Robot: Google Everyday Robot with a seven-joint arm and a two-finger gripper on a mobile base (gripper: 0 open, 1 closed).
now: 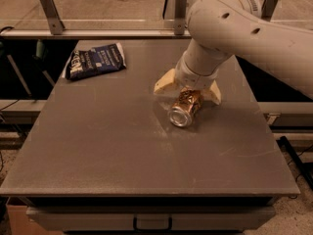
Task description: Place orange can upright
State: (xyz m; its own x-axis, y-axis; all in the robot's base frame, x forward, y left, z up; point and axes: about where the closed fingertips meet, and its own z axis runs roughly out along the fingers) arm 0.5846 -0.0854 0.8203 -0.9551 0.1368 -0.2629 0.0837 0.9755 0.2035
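The orange can [186,108] lies on its side on the grey table [122,151], right of the middle. Its silver end faces the front. My gripper [187,94] hangs from the big white arm [244,31] and stands right over the can's far end. Its two cream fingers are spread, one on the can's left [164,83] and one on its right [213,95]. There is a gap between the left finger and the can. The can's far end is hidden under the wrist.
A dark blue snack bag [95,61] lies flat at the table's far left corner. A rail with metal posts [49,6] runs behind the table. The table's right edge is well away from the can.
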